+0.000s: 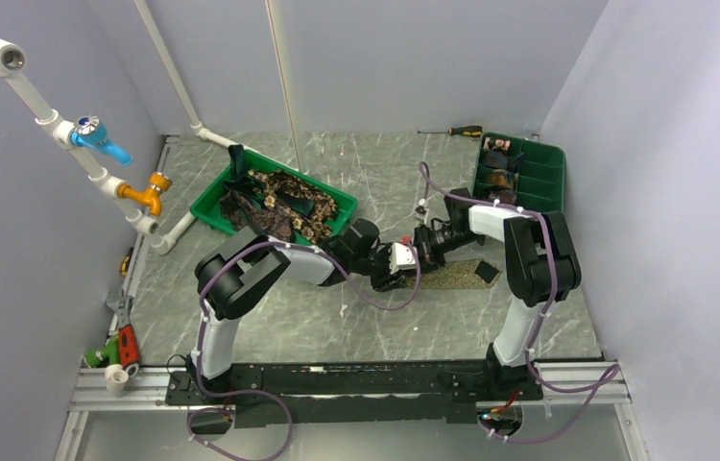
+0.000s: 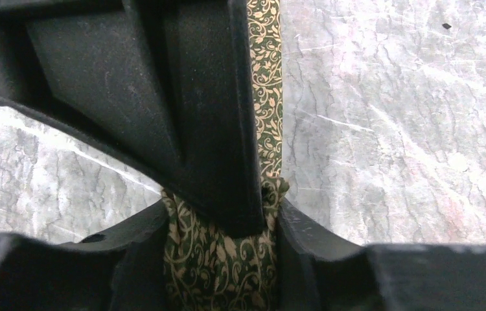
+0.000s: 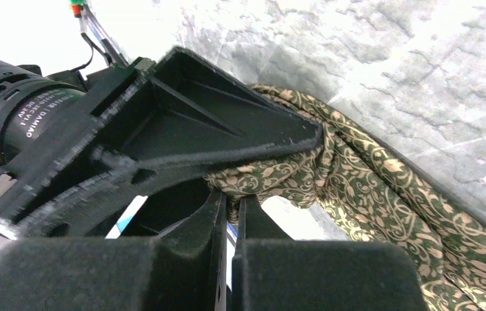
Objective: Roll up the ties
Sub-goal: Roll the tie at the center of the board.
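Surface [image 1: 356, 317]: grey, marbled.

Left tray [image 1: 204, 204]: green, toward the far left corner. It holds a heap of loose ties [image 1: 284, 206].

Right tray [image 1: 553, 158]: green and compartmented, in the far right corner. It holds a few coils [image 1: 500, 178], too small to count.

Tie [image 1: 452, 279]: green with tan scrollwork, a flat strip at mid-surface. Its long axis runs parallel to the near edge, with the free length toward the right edge. The left end is bunched up where both hands meet.

Left hand [image 2: 221, 223]: half open and still opening, fingers to either side of the bunch, letting it go. The strip leads straight away from it.

Right hand [image 3: 231, 201]: fingers all but together, tips in the same bunch, seemingly pinching it.

Judgement: both hands are equally near the bunched end, so any rolling must travel toward the right edge along the strip.
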Robot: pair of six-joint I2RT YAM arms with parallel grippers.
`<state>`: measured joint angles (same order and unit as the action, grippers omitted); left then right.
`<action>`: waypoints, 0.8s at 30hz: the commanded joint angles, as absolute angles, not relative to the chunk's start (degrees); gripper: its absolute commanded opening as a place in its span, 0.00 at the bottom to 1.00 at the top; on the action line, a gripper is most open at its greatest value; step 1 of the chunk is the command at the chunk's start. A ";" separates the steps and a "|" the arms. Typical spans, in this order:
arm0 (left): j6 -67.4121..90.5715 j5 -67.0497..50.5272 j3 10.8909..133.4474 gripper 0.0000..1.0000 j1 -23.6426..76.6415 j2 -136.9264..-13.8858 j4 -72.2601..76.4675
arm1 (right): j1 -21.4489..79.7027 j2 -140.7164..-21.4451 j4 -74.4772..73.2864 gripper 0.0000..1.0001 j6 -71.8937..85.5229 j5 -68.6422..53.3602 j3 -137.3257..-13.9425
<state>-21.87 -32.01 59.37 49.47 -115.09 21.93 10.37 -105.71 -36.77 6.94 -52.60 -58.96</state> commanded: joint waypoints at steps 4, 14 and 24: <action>-22.25 -32.25 56.96 0.62 48.17 -116.20 12.71 | 6.86 -110.63 -37.83 0.00 1.39 -43.11 -57.71; -25.92 -38.15 59.75 0.76 48.30 -115.43 22.12 | 2.73 -113.44 -41.58 0.00 0.53 -39.24 -60.39; -26.91 -38.72 64.90 0.78 50.03 -118.47 24.20 | 0.79 -116.43 -43.13 0.00 0.79 -33.15 -64.47</action>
<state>-25.02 -37.10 61.98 48.69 -117.05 22.46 1.13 -113.19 -47.66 2.90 -45.28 -62.39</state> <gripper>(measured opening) 0.772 0.037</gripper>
